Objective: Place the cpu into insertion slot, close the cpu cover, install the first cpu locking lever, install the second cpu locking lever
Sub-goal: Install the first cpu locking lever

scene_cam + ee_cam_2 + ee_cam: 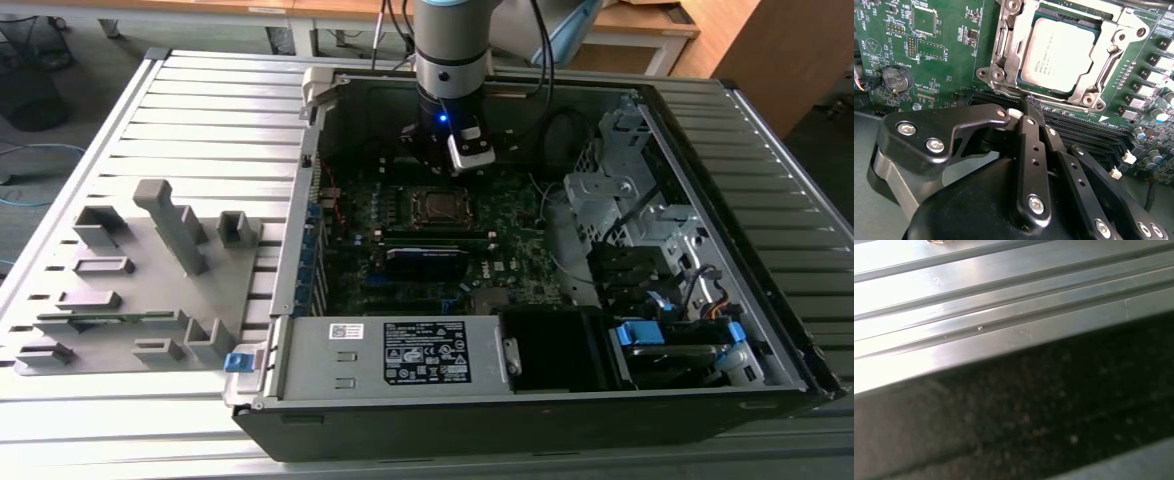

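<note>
- cpu (1063, 50), the flat square chip with dull silver-grey metal top, sits in the square black insertion slot (1026, 75) on the green motherboard (939, 55).
- i see the thin shiny silver cpu cover (1126, 37) lying closed around it.
- my black gripper (1026, 117) hangs just beside the slot; its jaws are narrow, pressed together, holding nothing.

The arm (451, 40) hangs straight down at the far side of the scene. Its gripper (1026, 116) points downward, black fingers (1030, 150) drawn together with nothing between them.
</note>
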You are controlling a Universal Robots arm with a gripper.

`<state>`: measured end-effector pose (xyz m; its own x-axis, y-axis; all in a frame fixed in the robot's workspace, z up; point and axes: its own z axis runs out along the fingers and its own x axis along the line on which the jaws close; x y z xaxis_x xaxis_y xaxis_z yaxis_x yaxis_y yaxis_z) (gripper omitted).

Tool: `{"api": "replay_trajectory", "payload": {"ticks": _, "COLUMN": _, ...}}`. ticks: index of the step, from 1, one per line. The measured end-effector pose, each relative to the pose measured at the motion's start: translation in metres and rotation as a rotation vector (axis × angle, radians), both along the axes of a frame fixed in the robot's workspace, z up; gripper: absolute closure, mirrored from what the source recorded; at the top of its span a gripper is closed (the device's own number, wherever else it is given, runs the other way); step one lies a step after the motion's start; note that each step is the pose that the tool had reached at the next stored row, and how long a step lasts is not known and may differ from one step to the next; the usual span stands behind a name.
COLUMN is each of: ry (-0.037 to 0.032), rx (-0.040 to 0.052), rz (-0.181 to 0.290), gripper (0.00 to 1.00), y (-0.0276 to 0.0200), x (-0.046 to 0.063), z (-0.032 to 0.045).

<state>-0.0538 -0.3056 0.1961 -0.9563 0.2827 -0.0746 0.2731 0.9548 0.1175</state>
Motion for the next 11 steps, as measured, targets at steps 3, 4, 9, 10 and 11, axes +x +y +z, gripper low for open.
{"api": "replay_trajectory", "payload": {"ticks": 3, "ry": -0.0001, "rx": 0.0001, "rz": 0.0, "gripper": 0.89, "y": 0.0, "x": 0.0, "z": 0.0}}
{"api": "replay_trajectory", "payload": {"ticks": 4, "ry": -0.0001, "rx": 0.0001, "rz": 0.0, "gripper": 0.89, "y": 0.0, "x": 0.0, "z": 0.0}}
{"api": "replay_trajectory", "payload": {"ticks": 9, "ry": 0.0, "rx": 0.0, "rz": 0.0, "gripper": 0.89, "y": 0.0, "x": 0.0, "z": -0.0004}}
{"api": "replay_trajectory", "payload": {"ticks": 10, "ry": 0.0001, "rx": 0.0, "rz": 0.0, "gripper": 0.89, "y": 0.0, "x": 0.0, "z": -0.0005}}
{"api": "replay_trajectory", "payload": {"ticks": 11, "ry": 0.0, "rx": 0.0, "rz": 0.0, "gripper": 0.89, "y": 0.0, "x": 0.0, "z": -0.0005}}
